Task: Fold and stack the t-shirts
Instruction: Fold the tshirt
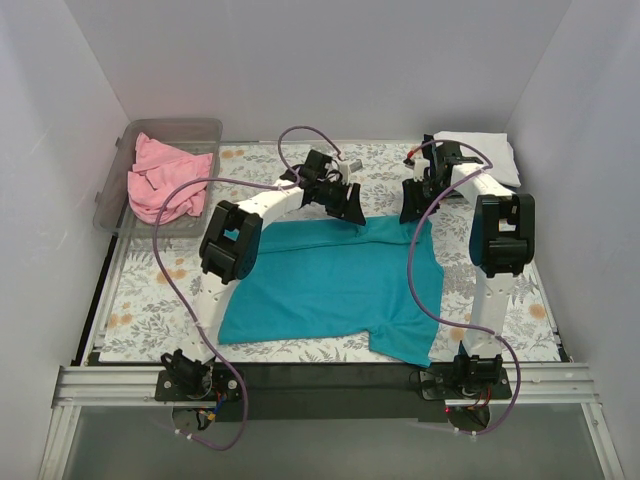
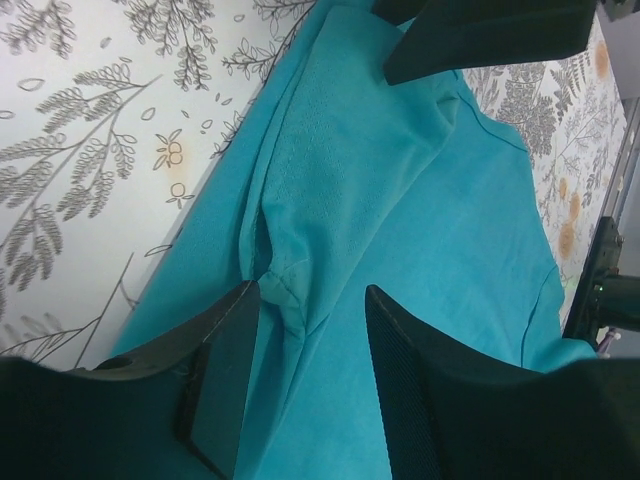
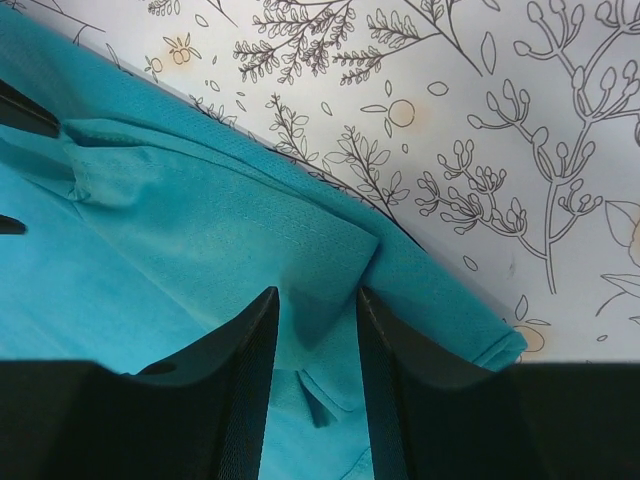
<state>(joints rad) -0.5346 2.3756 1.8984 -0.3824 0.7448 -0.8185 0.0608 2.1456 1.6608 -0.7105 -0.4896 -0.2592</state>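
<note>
A teal t-shirt (image 1: 330, 285) lies spread on the floral table cloth, folded over along its far edge. Both grippers are down at that far edge. My left gripper (image 1: 347, 206) (image 2: 312, 295) is open, its jaws either side of a puckered ridge of the teal cloth (image 2: 400, 200). My right gripper (image 1: 414, 208) (image 3: 316, 297) is open too, straddling the doubled hem of the shirt (image 3: 180, 230) close to its far right corner. A pink t-shirt (image 1: 160, 180) lies crumpled in the clear bin. A white t-shirt (image 1: 492, 158) sits at the back right.
The clear plastic bin (image 1: 205, 130) stands at the back left against the wall. White walls close in the table on three sides. The floral cloth (image 1: 150, 300) shows bare around the teal shirt, and a metal rail (image 1: 330, 385) runs along the near edge.
</note>
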